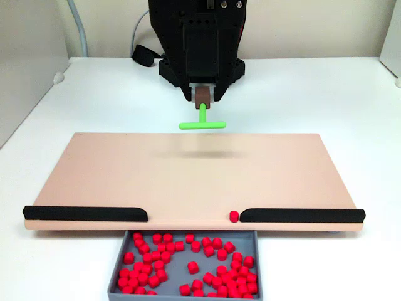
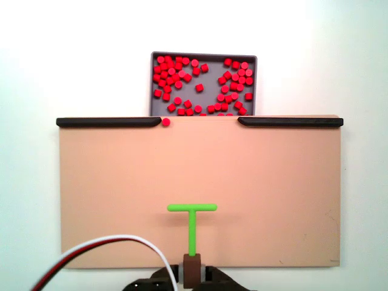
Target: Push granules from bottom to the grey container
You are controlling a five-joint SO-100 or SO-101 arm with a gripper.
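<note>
One red granule (image 1: 234, 216) sits alone on the tan board (image 1: 188, 179) at its edge, right beside the end of a black strip; in the other fixed view this granule (image 2: 165, 122) touches the left strip's end. Many granules (image 1: 193, 267) lie in the grey container (image 1: 118, 266), which sits just past the gap between the strips. From above, the grey container (image 2: 204, 55) also holds many granules (image 2: 199, 88). My gripper (image 1: 202, 95) is shut on the brown handle of the green T-shaped pusher (image 1: 202, 124). The pusher (image 2: 192, 208) hangs over the board's far side from the container, gripper (image 2: 192, 270) behind it.
Two black strips (image 1: 84, 214) (image 1: 301, 215) line the board's container-side edge with a gap between them, also seen from above (image 2: 108, 122) (image 2: 290, 122). A white, red and black cable (image 2: 91, 254) curves in beside the arm. White table surrounds the board.
</note>
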